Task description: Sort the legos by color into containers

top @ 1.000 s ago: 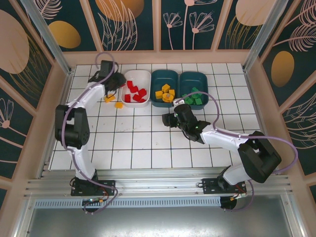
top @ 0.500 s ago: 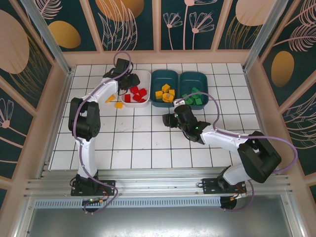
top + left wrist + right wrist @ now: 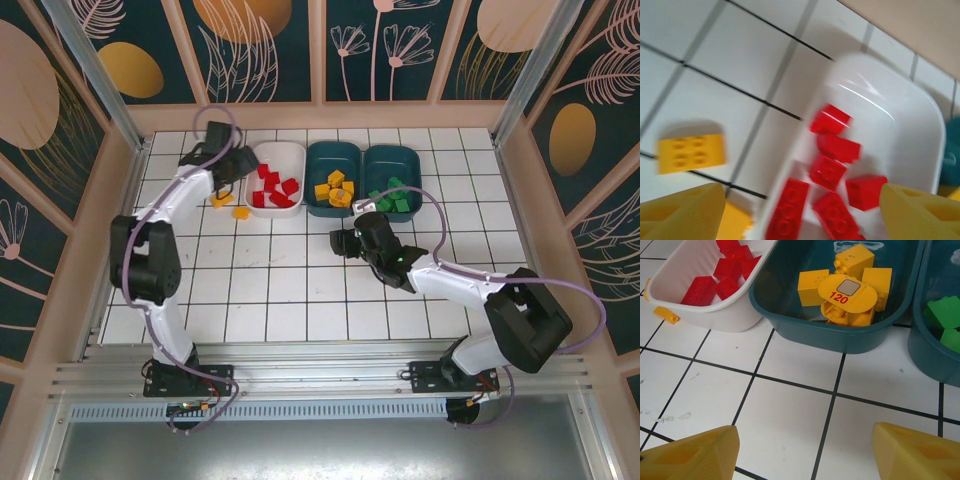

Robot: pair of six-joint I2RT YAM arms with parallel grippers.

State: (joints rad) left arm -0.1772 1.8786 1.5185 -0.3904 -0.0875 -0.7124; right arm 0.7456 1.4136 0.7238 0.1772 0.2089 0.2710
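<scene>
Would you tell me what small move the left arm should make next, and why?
Probably shift the left pincer, open and empty above the white bin, over to the yellow brick lying on the tiles beside it. That brick and a second yellow brick lie unsorted, close to this arm.

Red legos [image 3: 275,188] in wht bin [image 3: 285,153]; yel legos [image 3: 335,188], grn legos [image 3: 392,197] in teal bins [image 3: 335,155].

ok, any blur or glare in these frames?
Left wrist: blurred, red legos and yellow brick smeared, glare streak on the white bin wall. Right wrist: sharp, faint glare on the middle teal bin far rim. Top external: sharp except the blurred left arm, evenly lit.
</scene>
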